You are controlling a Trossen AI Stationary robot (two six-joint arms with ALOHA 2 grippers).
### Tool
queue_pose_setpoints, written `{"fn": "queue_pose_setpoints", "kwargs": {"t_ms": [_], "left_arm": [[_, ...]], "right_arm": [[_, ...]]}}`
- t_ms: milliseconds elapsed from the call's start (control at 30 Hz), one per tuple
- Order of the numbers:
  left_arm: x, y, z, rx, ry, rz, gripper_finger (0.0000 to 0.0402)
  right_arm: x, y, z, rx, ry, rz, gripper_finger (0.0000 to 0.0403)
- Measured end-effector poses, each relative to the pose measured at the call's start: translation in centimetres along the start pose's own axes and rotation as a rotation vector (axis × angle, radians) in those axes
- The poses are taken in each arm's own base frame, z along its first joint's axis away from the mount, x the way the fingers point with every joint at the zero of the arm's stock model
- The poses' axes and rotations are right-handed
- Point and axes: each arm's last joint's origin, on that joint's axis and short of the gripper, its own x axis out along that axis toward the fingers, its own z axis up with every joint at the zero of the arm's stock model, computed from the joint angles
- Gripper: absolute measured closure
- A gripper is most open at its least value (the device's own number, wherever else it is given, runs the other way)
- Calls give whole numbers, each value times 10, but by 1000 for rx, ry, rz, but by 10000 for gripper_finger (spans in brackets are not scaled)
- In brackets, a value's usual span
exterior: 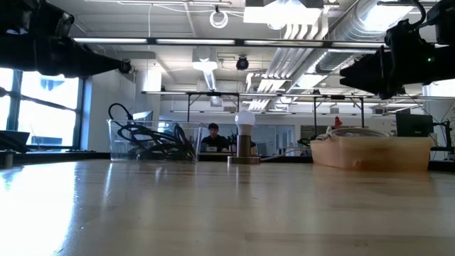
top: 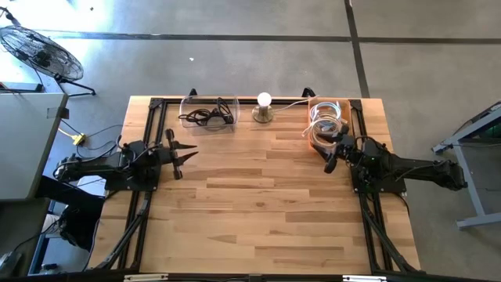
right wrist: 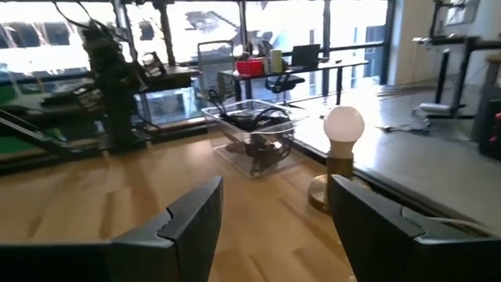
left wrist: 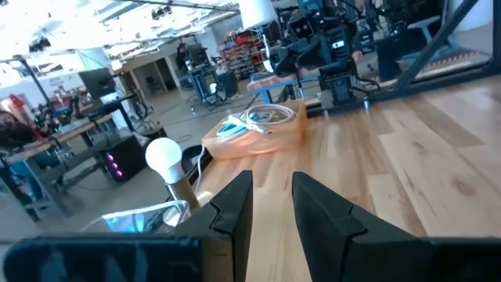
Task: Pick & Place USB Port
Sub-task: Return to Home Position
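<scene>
A tan bin (top: pixel 327 117) at the table's far right holds coiled white cables (left wrist: pixel 252 120). A clear bin (top: pixel 207 113) at the far left holds tangled black cables (right wrist: pixel 252 119). Both bins rest on their bases. My left gripper (top: pixel 190 150) hovers above the table's left side, its fingers a narrow gap apart (left wrist: pixel 272 184), pointing toward the right. My right gripper (top: pixel 329 160) hangs just near of the tan bin, partly open (right wrist: pixel 274 196), pointing left. Neither holds anything.
A white bulb on a round brass base (top: pixel 264 106) stands between the two bins at the far edge, with a white cord running toward the tan bin. Bare wood stretches across the middle and near side of the table (top: pixel 258 211). A person sits in the room beyond (exterior: pixel 212 135).
</scene>
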Motion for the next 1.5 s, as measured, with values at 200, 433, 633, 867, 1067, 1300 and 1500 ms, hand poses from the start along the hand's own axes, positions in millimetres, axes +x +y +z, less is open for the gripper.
{"fn": "queue_pose_setpoints", "kwargs": {"t_ms": [200,433,633,867,1067,1300,1500], "left_arm": [[0,-1,0,-23,-1,-21,312],[0,-3,-1,-6,-11,-79,312],[0,-3,-1,-5,-14,-95,312],[0,-3,-1,-5,-13,-95,312],[0,-3,-1,-6,-10,-77,312],[0,-3,-1,-6,-12,-82,312],[0,-3,-1,-6,-12,-82,312]], "right_arm": [[0,2,0,103,9,68,180],[0,3,0,195,15,88,181],[0,3,0,236,18,93,180],[0,3,-1,276,28,113,181],[0,4,-5,358,80,125,219],[-1,4,-6,371,96,147,349],[-1,5,-6,357,100,164,380]]}}
